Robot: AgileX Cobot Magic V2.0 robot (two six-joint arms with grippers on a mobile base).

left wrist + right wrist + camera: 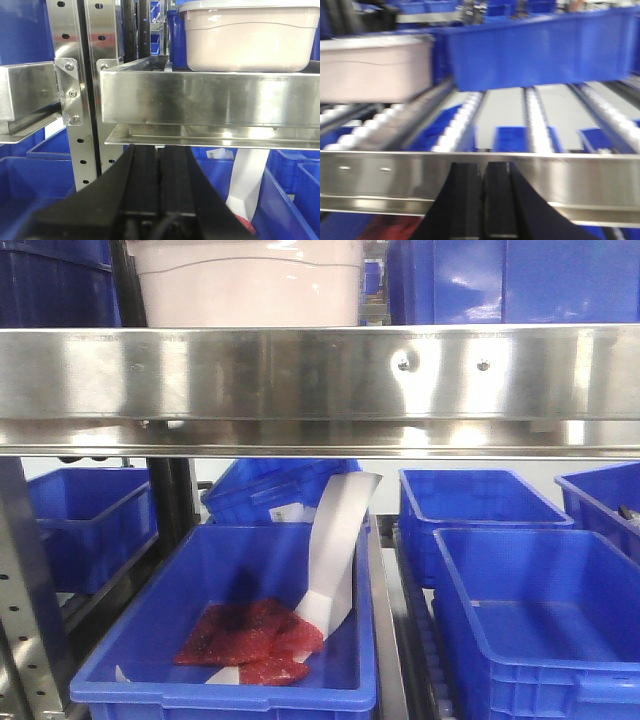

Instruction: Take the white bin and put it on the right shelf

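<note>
The white bin, a pinkish-beige tub, stands on the steel right shelf behind its shiny front rail. In the left wrist view the white bin sits up and to the right, above the rail. My left gripper is shut and empty, below the rail's lower lip. In the right wrist view the white bin rests on the rollers at far left. My right gripper is shut and empty, level with the rail. Neither gripper touches the bin.
A blue crate stands on the rollers right of the bin. Below the shelf are open blue crates, one holding red packets and a white strip, others to the right. Perforated uprights rise at left.
</note>
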